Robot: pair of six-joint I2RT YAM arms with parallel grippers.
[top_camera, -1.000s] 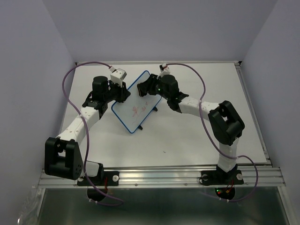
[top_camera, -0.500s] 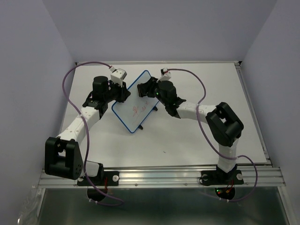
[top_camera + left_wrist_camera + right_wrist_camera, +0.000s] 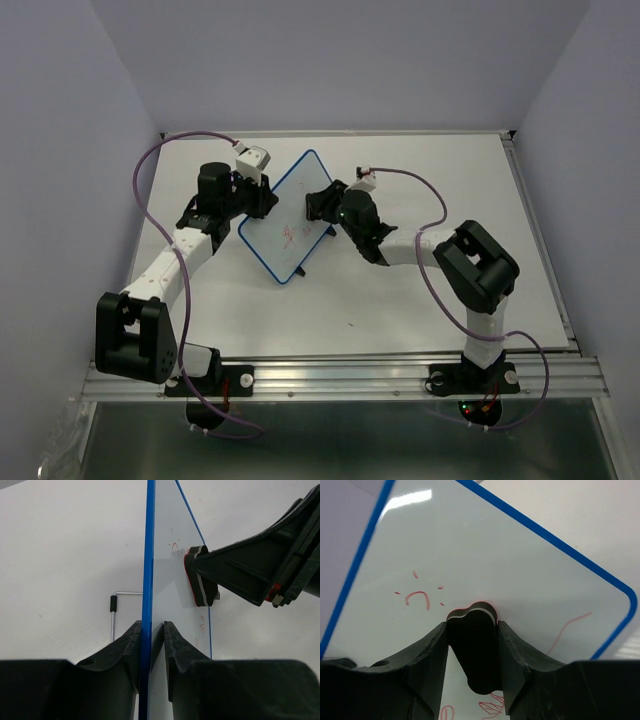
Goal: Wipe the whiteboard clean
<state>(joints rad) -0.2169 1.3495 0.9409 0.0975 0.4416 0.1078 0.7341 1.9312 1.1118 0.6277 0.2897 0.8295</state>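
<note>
Left wrist view showed the left gripper (image 3: pixel 151 628), jaws pinched shut on the blue rim of the whiteboard (image 3: pixel 172 575), which stood tilted over the tabletop (image 3: pixel 65 570). It also showed a wire leg (image 3: pixel 114 616) behind the board, hidden from the right wrist view. The right gripper (image 3: pixel 471 622) clamped the eraser (image 3: pixel 472 645) against the board's face.

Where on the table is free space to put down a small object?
Free: the table right of the right arm, and the near strip in front of the whiteboard. Crowded: at the whiteboard, where left gripper and right gripper meet.
</note>
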